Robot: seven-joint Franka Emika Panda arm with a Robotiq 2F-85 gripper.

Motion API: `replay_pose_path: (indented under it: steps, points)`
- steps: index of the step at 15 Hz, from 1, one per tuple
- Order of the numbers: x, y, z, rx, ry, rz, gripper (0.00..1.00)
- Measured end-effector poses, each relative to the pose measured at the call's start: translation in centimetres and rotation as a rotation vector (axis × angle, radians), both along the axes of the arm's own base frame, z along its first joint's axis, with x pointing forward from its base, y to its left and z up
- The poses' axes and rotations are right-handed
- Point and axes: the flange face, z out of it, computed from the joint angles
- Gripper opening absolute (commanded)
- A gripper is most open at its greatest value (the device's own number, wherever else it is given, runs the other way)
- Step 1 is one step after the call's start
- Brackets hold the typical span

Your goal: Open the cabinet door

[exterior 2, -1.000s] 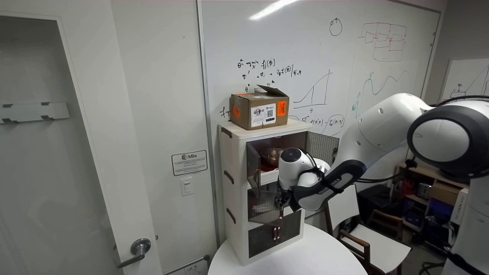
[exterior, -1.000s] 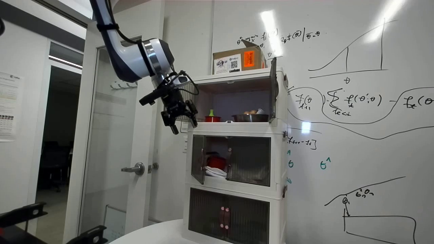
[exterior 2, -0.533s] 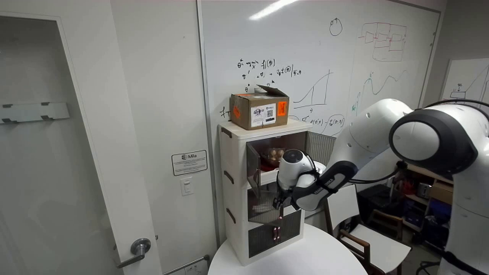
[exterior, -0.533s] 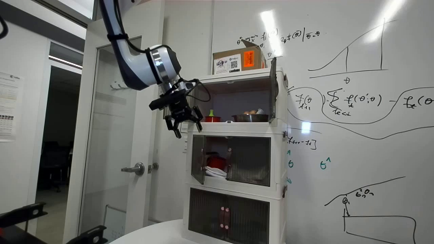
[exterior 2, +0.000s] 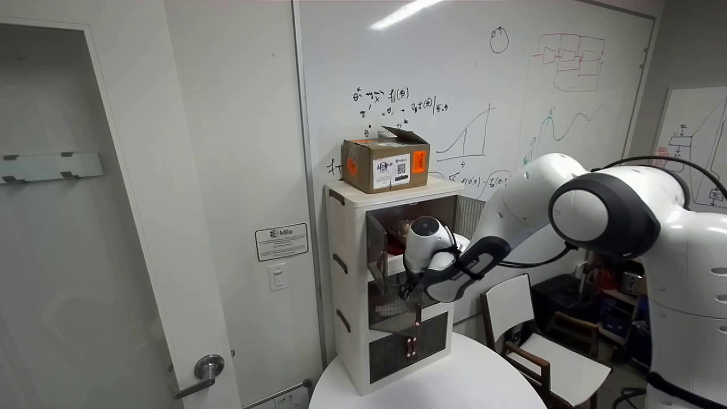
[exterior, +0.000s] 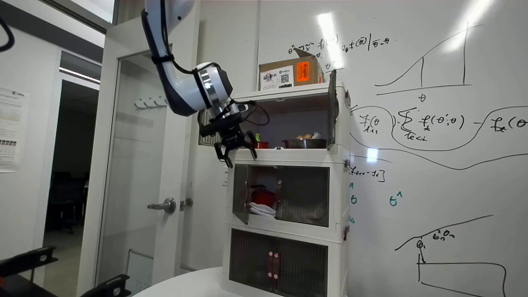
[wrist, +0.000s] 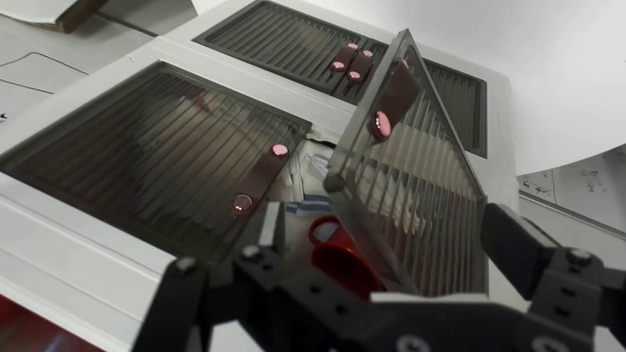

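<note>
The cabinet [exterior: 288,156] is a tall white three-tier unit, also in an exterior view [exterior 2: 351,307]. Its middle-tier cabinet door [exterior: 241,194], a tinted see-through panel with a brown handle, stands ajar, swung outward on its side hinge. It also shows in an exterior view [exterior 2: 393,321] and in the wrist view [wrist: 420,161]. The neighbouring middle panel [wrist: 171,161] looks closed. My gripper [exterior: 242,161] is open and empty, just above and in front of the ajar door; in the wrist view its fingers [wrist: 386,234] are spread, with the door's hinge side between them in the picture.
Both top-tier panels [exterior: 332,111] stand open; the near one [exterior 2: 376,247] is close to my wrist. A red pot [exterior: 263,199] and white cloth [exterior: 262,210] are inside the middle tier. A cardboard box [exterior 2: 385,165] is on top. The cabinet stands on a white round table [exterior 2: 454,378].
My gripper has moved toward the cabinet, rightward and slightly down in an exterior view, and the arm has shifted leftward and lower in an exterior view. The cabinet door has not moved.
</note>
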Motion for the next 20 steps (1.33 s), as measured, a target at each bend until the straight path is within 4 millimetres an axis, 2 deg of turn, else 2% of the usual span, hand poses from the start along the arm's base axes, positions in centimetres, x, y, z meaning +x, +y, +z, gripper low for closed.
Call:
replay_pose_path:
  steps: [4, 8, 11, 14, 17, 20]
  points:
    - [1.3, 0.8, -1.8, -0.017, 0.03, 0.054, 1.0]
    - [1.6, 2.5, -2.7, 0.021, 0.072, 0.099, 1.0]
    - [1.7, 3.7, -1.8, 0.095, 0.074, 0.081, 1.0]
    - [1.7, 4.4, -0.1, 0.161, 0.051, 0.041, 1.0]
    - [1.4, 4.4, 1.4, 0.23, 0.042, -0.007, 1.0]
    - [0.9, 4.2, 1.6, 0.29, 0.071, -0.045, 1.0]
